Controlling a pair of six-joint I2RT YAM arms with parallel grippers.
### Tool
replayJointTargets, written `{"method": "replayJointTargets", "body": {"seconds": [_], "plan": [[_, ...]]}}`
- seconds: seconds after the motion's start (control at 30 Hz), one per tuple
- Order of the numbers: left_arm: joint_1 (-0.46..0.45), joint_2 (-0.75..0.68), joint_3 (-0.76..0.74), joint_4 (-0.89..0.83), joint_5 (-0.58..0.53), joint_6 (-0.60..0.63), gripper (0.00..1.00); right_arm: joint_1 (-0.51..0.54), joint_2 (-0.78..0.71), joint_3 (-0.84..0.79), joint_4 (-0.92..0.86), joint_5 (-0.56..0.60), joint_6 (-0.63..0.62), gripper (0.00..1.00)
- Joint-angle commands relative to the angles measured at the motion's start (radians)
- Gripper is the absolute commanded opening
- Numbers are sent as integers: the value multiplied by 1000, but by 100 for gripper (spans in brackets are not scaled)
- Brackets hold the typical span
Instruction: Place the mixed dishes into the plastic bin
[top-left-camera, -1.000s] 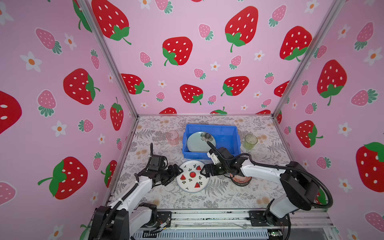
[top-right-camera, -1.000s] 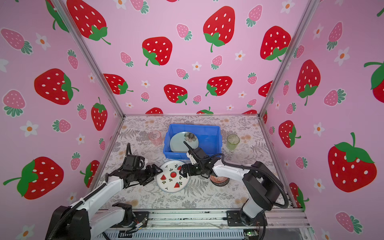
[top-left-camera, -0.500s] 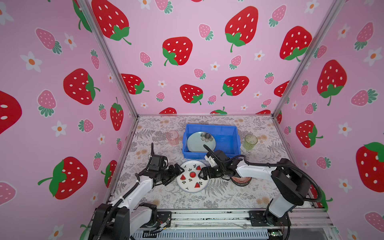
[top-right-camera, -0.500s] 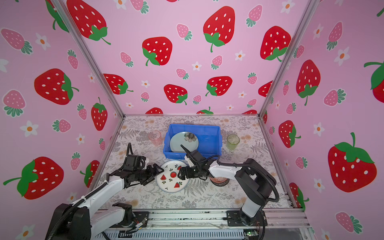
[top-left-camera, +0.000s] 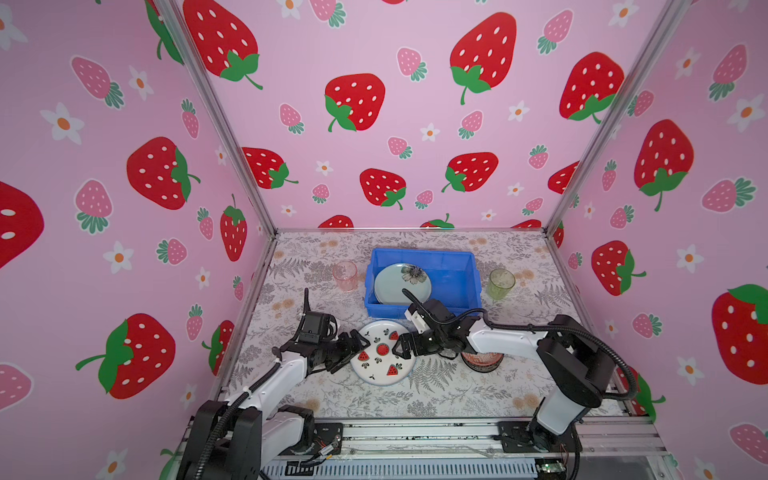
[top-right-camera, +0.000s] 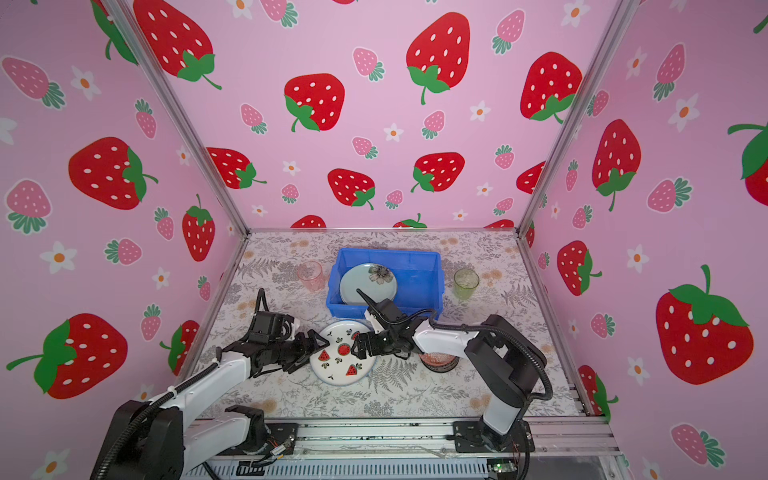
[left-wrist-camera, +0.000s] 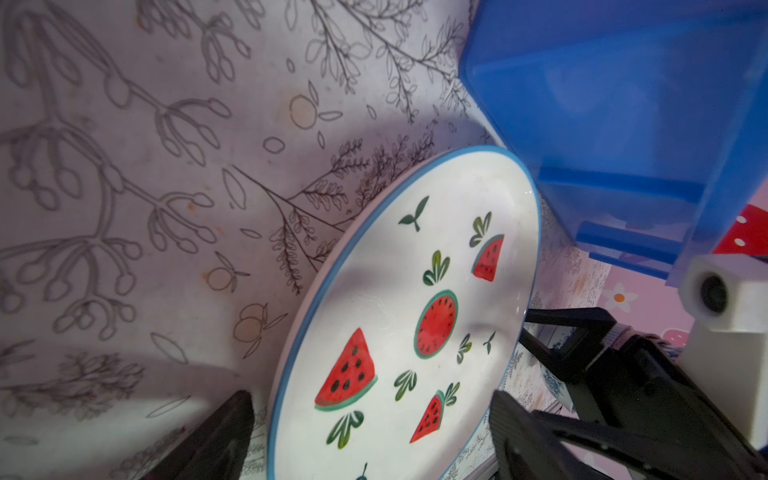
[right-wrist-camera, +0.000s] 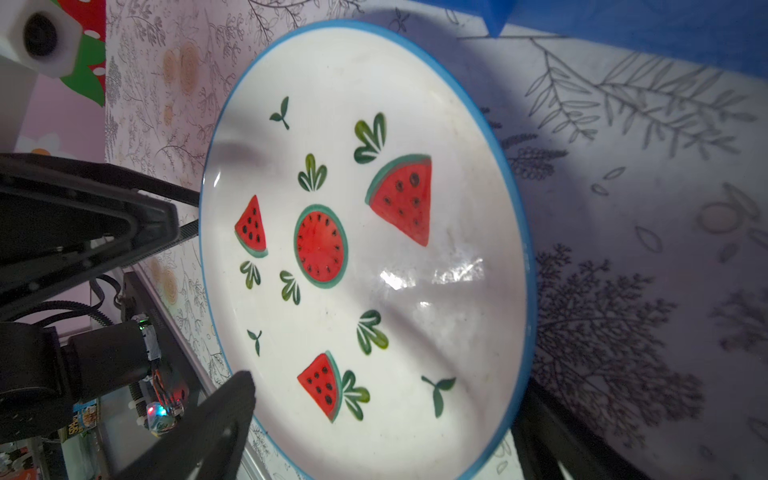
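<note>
A white plate with watermelon slices (top-left-camera: 382, 353) (top-right-camera: 341, 353) lies on the floral table in front of the blue plastic bin (top-left-camera: 457, 286) (top-right-camera: 419, 286). My left gripper (top-left-camera: 355, 351) (left-wrist-camera: 370, 440) stands open at the plate's left rim. My right gripper (top-left-camera: 400, 348) (right-wrist-camera: 386, 432) stands open at its right rim. In each wrist view the plate (left-wrist-camera: 407, 324) (right-wrist-camera: 365, 249) fills the space between the black fingers (left-wrist-camera: 224, 436) (right-wrist-camera: 224, 415). A mint-green plate with a flower (top-left-camera: 401, 284) leans inside the bin.
A pink tumbler (top-left-camera: 345, 276) stands left of the bin and a green tumbler (top-left-camera: 500, 283) right of it. An orange-red patterned bowl (top-left-camera: 482, 361) sits partly under my right arm. Pink strawberry walls close the table on three sides.
My right gripper has slid a little leftward to the plate's right rim. My left gripper's jaws have widened slightly. The plate has slid slightly left.
</note>
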Motion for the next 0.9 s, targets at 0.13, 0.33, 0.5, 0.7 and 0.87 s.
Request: {"method": "replayJointTargets", "body": {"seconds": [0.13, 0.33, 0.5, 0.7, 0.87], "plan": [[-9, 9, -7, 36, 43, -4, 91, 18, 28, 50, 20, -17, 6, 96], [-11, 4, 3, 59, 81, -15, 91, 23, 43, 65, 23, -21, 4, 96], [-14, 0, 7, 76, 116, -27, 91, 25, 48, 66, 28, -25, 4, 96], [-15, -24, 13, 100, 155, -43, 90, 26, 53, 63, 30, -24, 4, 96], [-15, -34, 15, 110, 174, -51, 87, 26, 56, 65, 29, -26, 1, 96]]}}
